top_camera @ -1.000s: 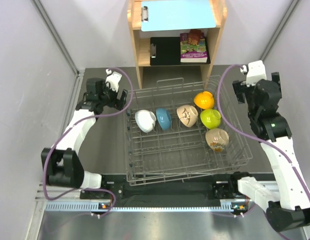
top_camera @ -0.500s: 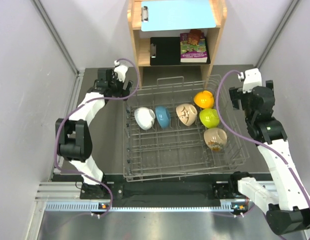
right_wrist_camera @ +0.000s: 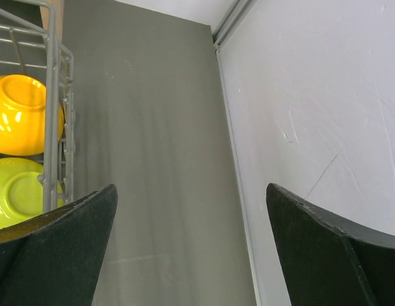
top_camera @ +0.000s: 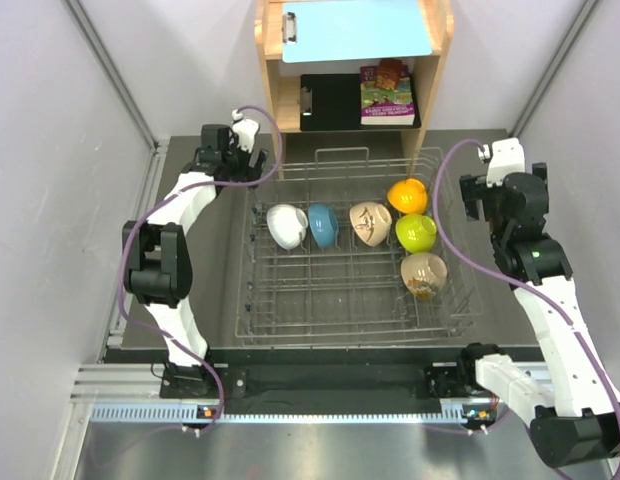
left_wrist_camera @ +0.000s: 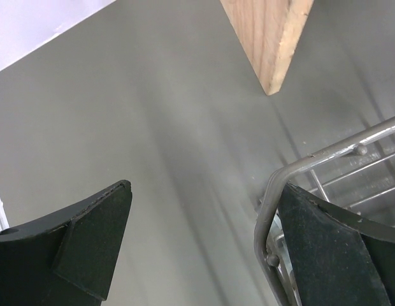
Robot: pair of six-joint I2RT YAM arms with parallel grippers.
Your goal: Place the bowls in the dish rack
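The silver wire dish rack (top_camera: pixel 335 338) fills the middle of the table. Inside it stand a white bowl (top_camera: pixel 284 224), a blue bowl (top_camera: pixel 322 224), a speckled beige bowl (top_camera: pixel 371 222), an orange bowl (top_camera: pixel 406 193), a lime green bowl (top_camera: pixel 417 233) and a second beige bowl (top_camera: pixel 423 274). My left gripper (top_camera: pixel 248 165) is open at the rack's far left corner. In its wrist view one finger (left_wrist_camera: pixel 325 242) lies over the rack's rim (left_wrist_camera: pixel 274 185), the other over bare table. My right gripper (top_camera: pixel 480 195) hangs open and empty beside the rack's right side, with the orange bowl (right_wrist_camera: pixel 19 115) and lime green bowl (right_wrist_camera: pixel 19 191) to its left.
A wooden shelf unit (top_camera: pixel 430 100) stands behind the rack and holds a blue clipboard (top_camera: pixel 355 30), a black clipboard (top_camera: pixel 330 100) and a booklet (top_camera: pixel 387 92). Its leg (left_wrist_camera: pixel 274 38) is just beyond my left gripper. White walls (right_wrist_camera: pixel 325 95) close both sides.
My left arm has swung from the rack's left side up to its far left corner. The rack with its bowls has shifted a little leftward. My right arm has barely moved.
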